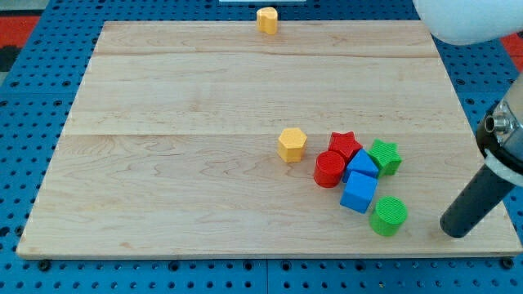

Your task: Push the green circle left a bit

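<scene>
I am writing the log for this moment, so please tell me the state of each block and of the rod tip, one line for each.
green circle: flat on board, just apart from blue cube's corner.
my tip: on board, right of green circle, apart.
blue cube: touching second blue block.
second blue block: mid-cluster.
red circle: cluster's left.
red star: cluster's top.
green star: cluster's right.
yellow hexagon: apart, left of cluster.
second yellow block: alone, top edge.

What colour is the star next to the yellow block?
Red star, seen in the camera view.

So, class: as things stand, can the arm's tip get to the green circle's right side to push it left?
Probably yes: my tip sits right of the green circle, with bare board between them and no block in the way.
</scene>
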### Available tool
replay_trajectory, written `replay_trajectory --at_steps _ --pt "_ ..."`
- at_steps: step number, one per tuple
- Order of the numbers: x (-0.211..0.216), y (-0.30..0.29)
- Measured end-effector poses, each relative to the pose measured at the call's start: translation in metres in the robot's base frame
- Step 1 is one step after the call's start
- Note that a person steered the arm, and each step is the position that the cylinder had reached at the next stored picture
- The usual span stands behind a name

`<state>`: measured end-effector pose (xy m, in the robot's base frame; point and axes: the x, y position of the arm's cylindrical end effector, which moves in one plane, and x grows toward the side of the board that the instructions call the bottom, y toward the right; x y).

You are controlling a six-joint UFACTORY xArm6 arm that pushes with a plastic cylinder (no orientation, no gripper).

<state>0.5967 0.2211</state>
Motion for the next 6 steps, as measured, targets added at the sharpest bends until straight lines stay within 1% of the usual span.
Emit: replay_trajectory --at_steps 1,2,3,4,6 --pt "-0.015 -0.04" --pt "-0.036 -0.112" --pt "-0.012 -0.035" --pt "0.007 -0.008" --pt "0.0 -0.135"
